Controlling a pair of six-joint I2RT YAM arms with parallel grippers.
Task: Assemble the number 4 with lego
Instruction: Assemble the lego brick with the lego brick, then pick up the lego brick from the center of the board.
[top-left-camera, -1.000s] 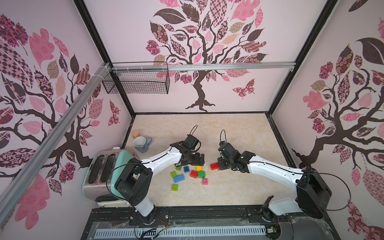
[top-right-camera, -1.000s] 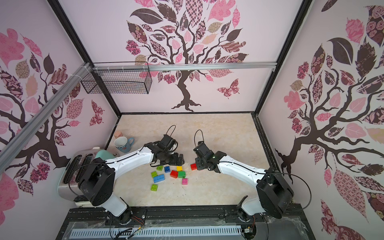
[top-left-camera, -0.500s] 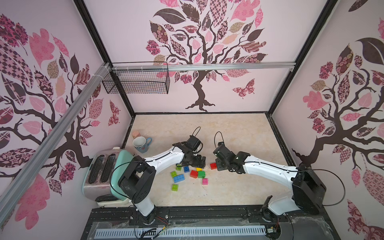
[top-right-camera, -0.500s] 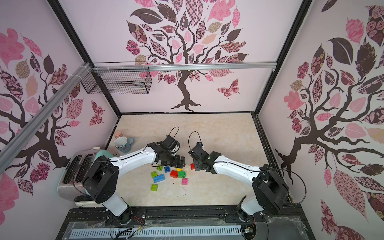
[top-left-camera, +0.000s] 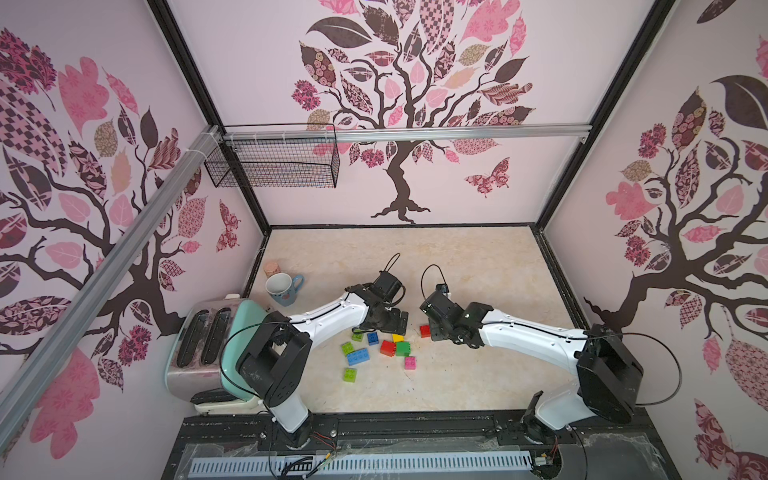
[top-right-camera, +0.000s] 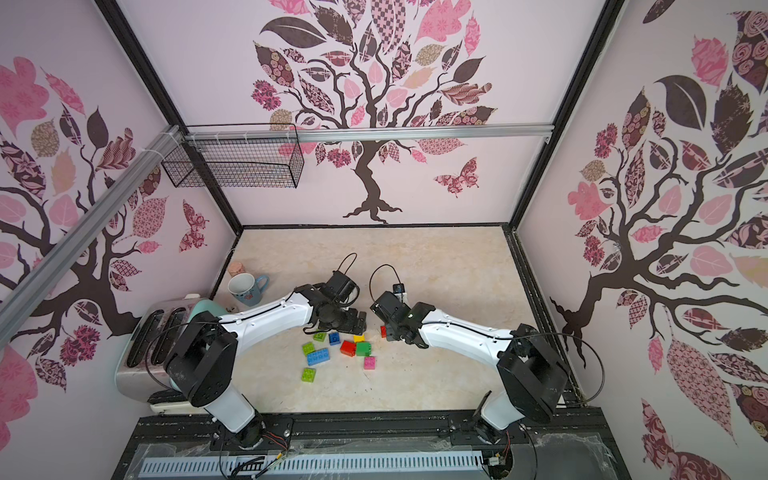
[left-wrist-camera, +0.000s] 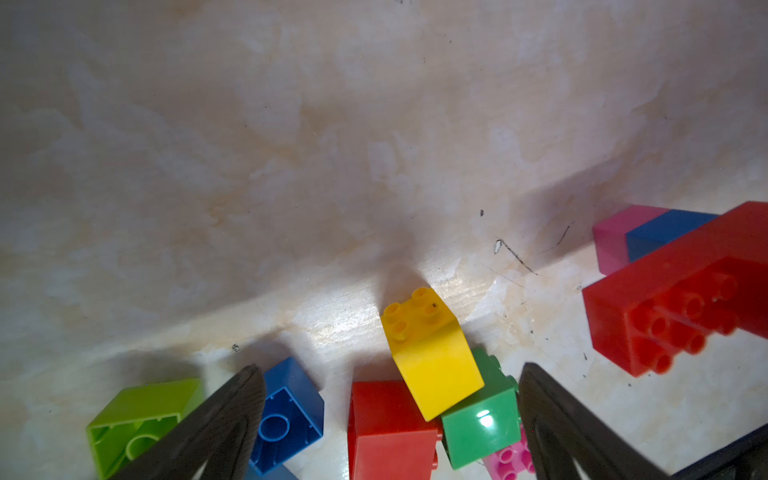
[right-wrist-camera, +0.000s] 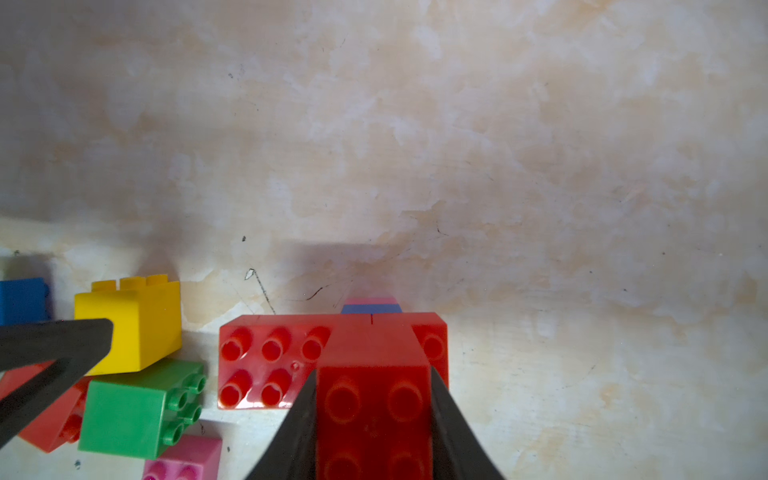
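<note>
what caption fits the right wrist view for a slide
The right gripper clamps a red brick joined to a long red brick, with a yellow brick nearby.

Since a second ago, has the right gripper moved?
Yes. The right gripper, shut on the red lego, has turned slightly in place, while the green brick lies where it did in a top view.

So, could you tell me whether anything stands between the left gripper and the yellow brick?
Nothing visible does. The jaws of the left gripper are open, and the yellow brick lies straight ahead, in line with the gap between them, resting against a red brick and a green brick.
</note>
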